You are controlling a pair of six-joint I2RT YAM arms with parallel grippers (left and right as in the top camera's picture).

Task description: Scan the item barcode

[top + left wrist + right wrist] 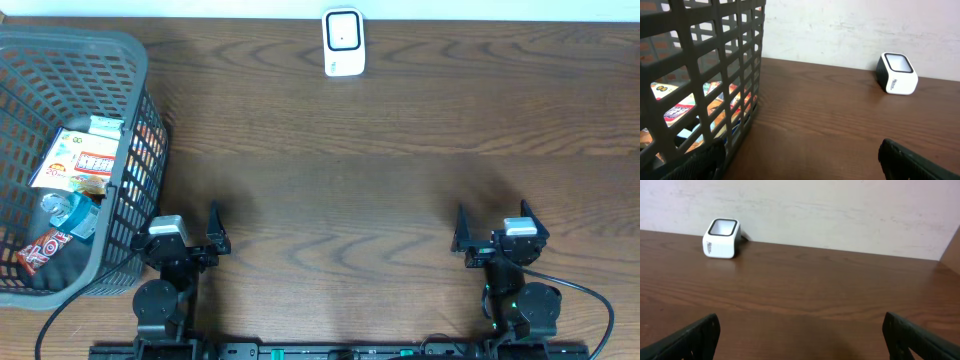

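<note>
— Two grippers, both empty? Begin with the overhead view.

— Yes. The left gripper (176, 232) and right gripper (495, 232) sit at the near edge of the table (350, 170), fingers spread wide with nothing between them. The left one is just beside the near corner of the grey basket (70, 40). The items to scan lie inside it: a white-and-orange packet (82, 155), a red-brown bar (42, 250), and something bluish between them. The scanner (343, 43) stands at the far edge, well apart from both arms.

— And the left wrist view?

— The basket's lattice wall fills the left half, and packets show through the mesh. One finger (695, 162) overlaps the wall in the picture; I can't tell whether it touches. The scanner is at the far right, its window tilted upward.

— Right wrist?

— Bare wood, with the scanner at the far left. Both fingers are at the bottom corners, apart and holding nothing.

— What could go wrong?

— I judge the basket wall the main hazard. The left arm sits so near it that a swing could catch the rim, or a finger could snag the mesh and drag the basket. The packets overlap, so a grasp may pinch two, or a flat one may slip. No barcode is visible, so the item could reach the scanner with its code turned away or covered by a finger.
</note>
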